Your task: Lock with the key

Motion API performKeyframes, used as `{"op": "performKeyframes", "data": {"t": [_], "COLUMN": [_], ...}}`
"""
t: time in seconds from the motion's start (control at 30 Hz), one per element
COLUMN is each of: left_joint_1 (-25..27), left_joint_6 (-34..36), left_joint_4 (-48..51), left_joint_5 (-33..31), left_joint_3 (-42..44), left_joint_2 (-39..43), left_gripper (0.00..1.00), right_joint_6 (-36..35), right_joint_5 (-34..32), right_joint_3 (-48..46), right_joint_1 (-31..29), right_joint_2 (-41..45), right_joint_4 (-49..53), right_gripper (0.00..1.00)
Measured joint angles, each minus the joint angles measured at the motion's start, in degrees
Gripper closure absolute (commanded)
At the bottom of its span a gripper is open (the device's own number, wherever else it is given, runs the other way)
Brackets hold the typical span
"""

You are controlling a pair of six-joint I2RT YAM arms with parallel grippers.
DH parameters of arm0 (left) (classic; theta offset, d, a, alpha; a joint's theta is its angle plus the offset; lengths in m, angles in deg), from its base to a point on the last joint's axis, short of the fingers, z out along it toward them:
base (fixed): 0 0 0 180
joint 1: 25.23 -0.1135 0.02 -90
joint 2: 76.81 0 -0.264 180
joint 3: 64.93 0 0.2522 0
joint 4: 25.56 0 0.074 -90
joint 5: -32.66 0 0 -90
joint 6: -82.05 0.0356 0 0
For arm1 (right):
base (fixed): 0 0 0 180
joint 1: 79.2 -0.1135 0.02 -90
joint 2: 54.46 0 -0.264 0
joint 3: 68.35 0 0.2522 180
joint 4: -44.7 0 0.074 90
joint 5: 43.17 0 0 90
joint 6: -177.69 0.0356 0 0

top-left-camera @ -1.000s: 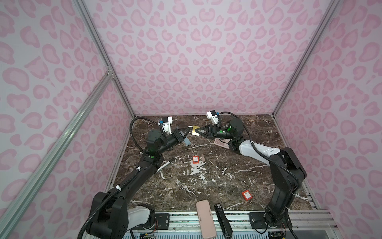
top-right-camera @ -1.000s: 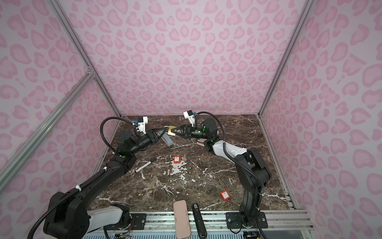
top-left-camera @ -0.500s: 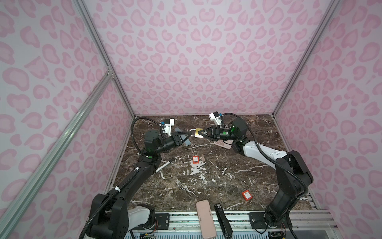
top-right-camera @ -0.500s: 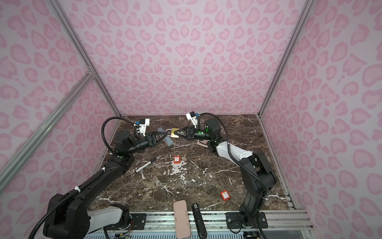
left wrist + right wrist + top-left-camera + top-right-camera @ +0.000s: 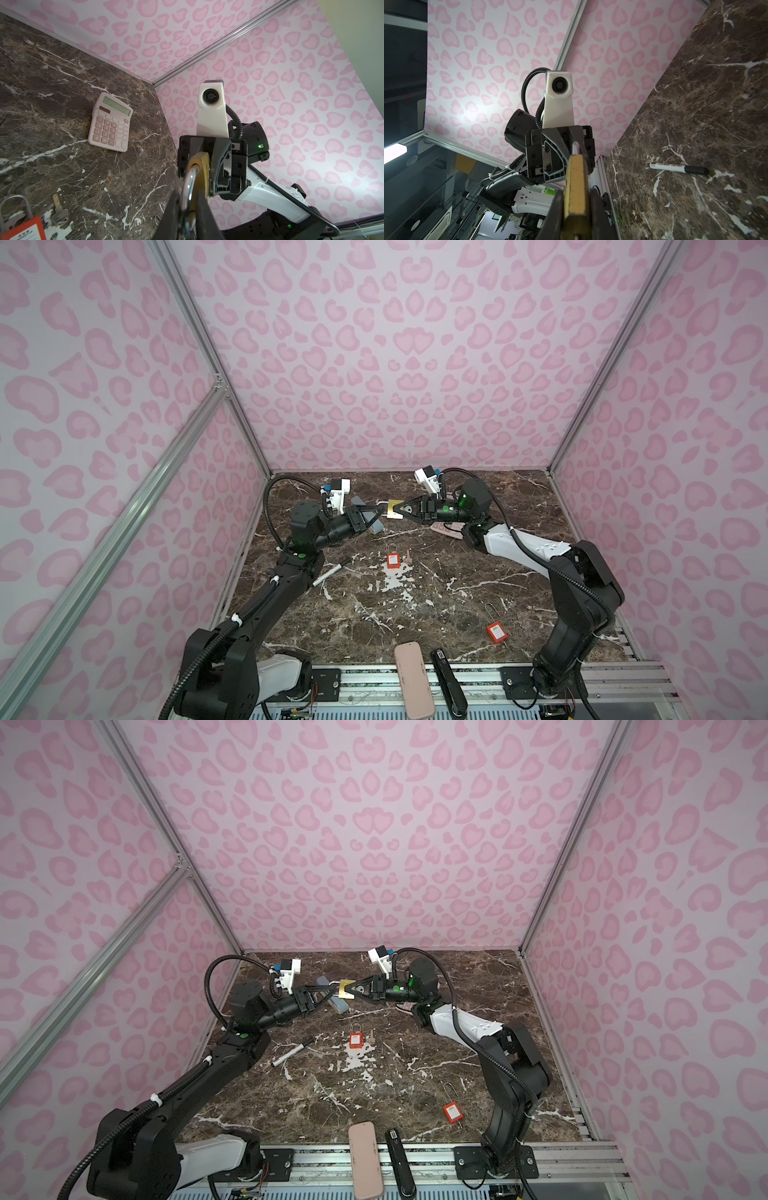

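The left arm [image 5: 274,605] and the right arm [image 5: 528,547] are held raised and stretched toward each other, wrists nearly level, tips almost meeting. The left gripper [image 5: 376,514] is closed, its fingers [image 5: 202,209] pinched on the shackle of the padlock [image 5: 391,510]. The right gripper [image 5: 399,508] is clamped on the padlock's brass body from the opposite side.

One brass padlock [image 5: 392,509]; two red padlocks [image 5: 393,560]; one key [image 5: 58,211]; one pink calculator [image 5: 110,122]; one marker pen [image 5: 331,572]; one black stapler [image 5: 448,682].
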Motion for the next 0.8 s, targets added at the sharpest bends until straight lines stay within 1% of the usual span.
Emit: {"op": "performKeyframes", "data": {"t": [0.07,0.1,0.17,0.37,0.57,0.8], "left_joint_1": [0.0,0.0,0.1,0.1,0.1,0.0], "left_joint_6": [-0.7,-0.4,0.1,0.2,0.3,0.2], "left_joint_4": [-0.2,-0.6,-0.4,-0.2,-0.2,-0.2], "left_joint_5": [0.1,0.4,0.3,0.2,0.2,0.1], "left_joint_3": [0.0,0.0,0.0,0.2,0.2,0.2], "left_joint_2": [0.0,0.0,0.0,0.0,0.0,0.0], "left_gripper": [0.97,0.97,0.97,0.97,0.97,0.97], "right_joint_6": [-0.1,0.4,0.7,1.6,4.1,4.7], "right_joint_5": [0.1,-0.2,-0.3,-0.3,-0.3,-0.3], "right_joint_3": [0.0,0.0,0.0,-1.1,-3.1,-4.3], "right_joint_1": [0.0,0.0,0.0,0.8,1.9,2.6], "right_joint_2": [-0.1,-0.1,-0.2,-0.2,-0.2,0.2], "right_joint_4": [-0.3,0.0,0.1,-1.6,-5.1,-6.6], "right_gripper": [0.67,0.62,0.58,0.57,0.61,0.67]}}
